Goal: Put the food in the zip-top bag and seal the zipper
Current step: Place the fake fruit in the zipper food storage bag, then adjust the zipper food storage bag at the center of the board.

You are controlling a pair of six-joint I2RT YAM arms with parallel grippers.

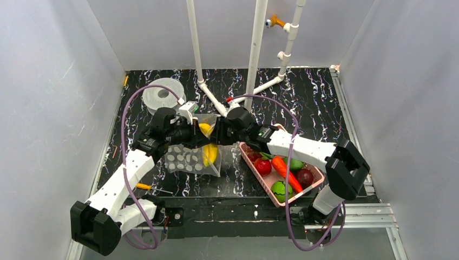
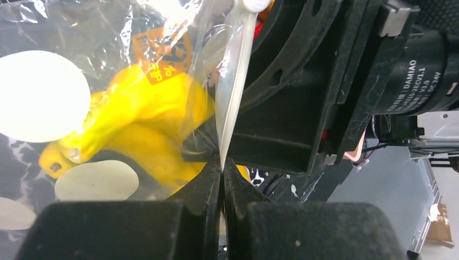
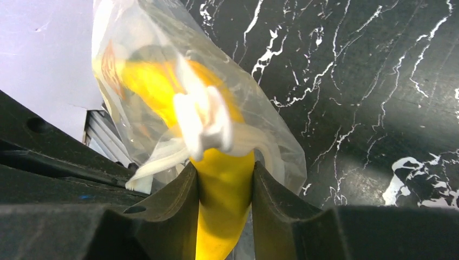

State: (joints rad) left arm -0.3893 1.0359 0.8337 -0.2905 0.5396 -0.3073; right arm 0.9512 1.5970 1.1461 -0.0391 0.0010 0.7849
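Observation:
The zip-top bag (image 1: 187, 158), clear with white dots, lies mid-table, its mouth lifted. My left gripper (image 1: 199, 136) is shut on the bag's mouth edge; in the left wrist view the gripper (image 2: 222, 162) pinches the pale zipper (image 2: 233, 97). My right gripper (image 1: 217, 134) is shut on the yellow banana (image 1: 209, 147), whose far end is inside the bag. In the right wrist view the gripper (image 3: 225, 168) holds the banana (image 3: 224, 189) at the bag (image 3: 157, 70) mouth. The banana also shows through the plastic in the left wrist view (image 2: 146, 124). Carrot (image 1: 286, 170), tomato (image 1: 263, 166) and green pieces (image 1: 279, 189) lie in the basket.
The pink basket (image 1: 302, 191) stands at the right front, under the right forearm. A grey-white spool (image 1: 162, 96) sits at the back left. White pipes (image 1: 254, 49) rise behind the grippers. A small yellow-handled tool (image 1: 143, 186) lies near the left arm. Walls close in on both sides.

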